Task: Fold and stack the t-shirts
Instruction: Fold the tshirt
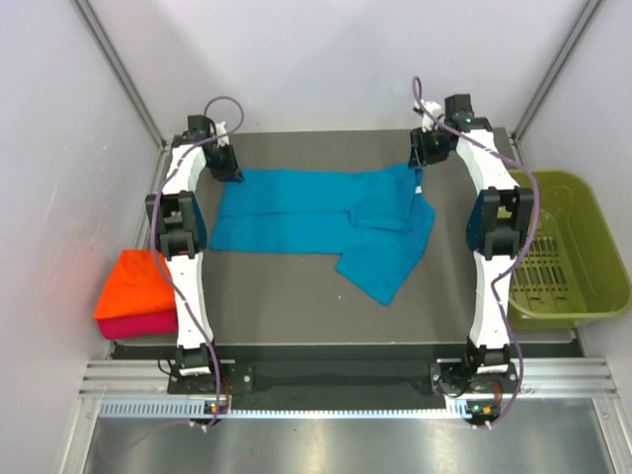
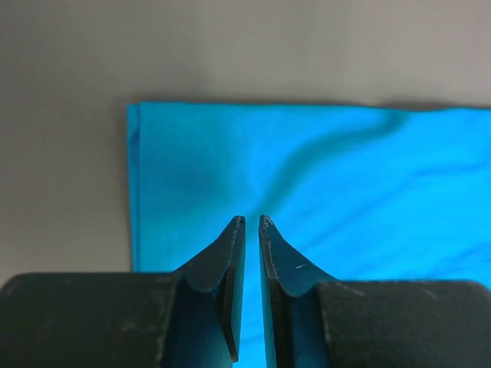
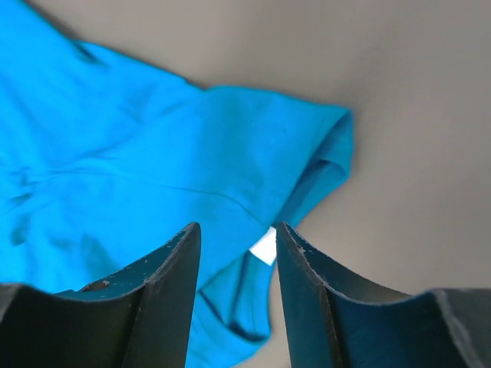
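The teal-blue t-shirt (image 1: 326, 217) lies partly folded across the middle of the dark table, one sleeve end pointing toward the near right. My left gripper (image 1: 225, 168) hovers over the shirt's far-left corner; in the left wrist view (image 2: 252, 221) its fingers are nearly together with nothing between them, above the cloth (image 2: 322, 176). My right gripper (image 1: 420, 163) is open over the shirt's far-right end; in the right wrist view (image 3: 236, 227) it is above the collar and the white label (image 3: 265, 247). The folded orange t-shirt (image 1: 133, 281) lies on the magenta-pink one (image 1: 138, 324) at the left.
The olive-green plastic basket (image 1: 568, 247) stands at the table's right edge. White walls and metal frame posts close in the back and sides. The arm bases are at the near edge of the table (image 1: 296, 306).
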`<move>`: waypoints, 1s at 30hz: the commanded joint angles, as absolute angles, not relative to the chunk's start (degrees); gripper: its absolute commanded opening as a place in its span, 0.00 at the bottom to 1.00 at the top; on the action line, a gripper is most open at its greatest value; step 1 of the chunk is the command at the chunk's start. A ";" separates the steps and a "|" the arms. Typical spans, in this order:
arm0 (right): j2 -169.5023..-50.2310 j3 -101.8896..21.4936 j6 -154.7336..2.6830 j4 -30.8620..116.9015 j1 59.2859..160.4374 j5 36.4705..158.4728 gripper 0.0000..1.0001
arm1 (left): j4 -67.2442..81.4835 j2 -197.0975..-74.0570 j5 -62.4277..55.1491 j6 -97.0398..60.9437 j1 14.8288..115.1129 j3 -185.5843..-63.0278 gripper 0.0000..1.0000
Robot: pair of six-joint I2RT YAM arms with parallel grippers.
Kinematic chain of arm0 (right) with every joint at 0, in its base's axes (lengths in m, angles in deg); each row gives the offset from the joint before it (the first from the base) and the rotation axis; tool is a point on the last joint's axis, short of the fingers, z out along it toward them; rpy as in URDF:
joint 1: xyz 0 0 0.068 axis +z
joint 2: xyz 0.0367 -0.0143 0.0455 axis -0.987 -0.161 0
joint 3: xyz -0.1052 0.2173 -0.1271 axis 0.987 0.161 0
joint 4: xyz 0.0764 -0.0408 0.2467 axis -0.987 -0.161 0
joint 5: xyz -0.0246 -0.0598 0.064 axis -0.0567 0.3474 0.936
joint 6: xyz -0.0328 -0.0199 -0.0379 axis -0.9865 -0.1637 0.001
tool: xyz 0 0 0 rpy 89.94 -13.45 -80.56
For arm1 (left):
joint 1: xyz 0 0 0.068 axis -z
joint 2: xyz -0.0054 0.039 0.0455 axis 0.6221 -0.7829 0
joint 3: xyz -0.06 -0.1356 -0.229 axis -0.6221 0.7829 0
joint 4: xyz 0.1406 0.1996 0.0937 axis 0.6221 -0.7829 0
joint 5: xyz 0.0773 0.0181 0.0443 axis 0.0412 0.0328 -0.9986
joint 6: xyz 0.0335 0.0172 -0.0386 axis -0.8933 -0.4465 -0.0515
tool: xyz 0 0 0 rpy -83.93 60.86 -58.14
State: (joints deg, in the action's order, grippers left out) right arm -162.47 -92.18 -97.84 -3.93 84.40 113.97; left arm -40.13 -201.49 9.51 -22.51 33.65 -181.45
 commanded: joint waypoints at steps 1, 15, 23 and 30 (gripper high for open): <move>-166.50 -93.24 -94.18 -2.97 86.01 117.76 0.44 | -38.32 -204.31 10.68 -23.39 33.81 -182.48 0.18; -168.53 -92.36 -91.98 -0.68 85.92 111.02 0.45 | -38.14 -207.65 4.71 -25.15 33.81 -182.57 0.18; -171.34 -90.78 -94.35 -3.40 86.27 104.86 0.48 | -38.05 -208.18 2.78 -24.27 33.73 -183.09 0.18; -174.42 -93.06 -98.21 -4.37 85.83 95.55 0.52 | -37.09 -208.62 -0.82 -25.67 33.81 -185.90 0.18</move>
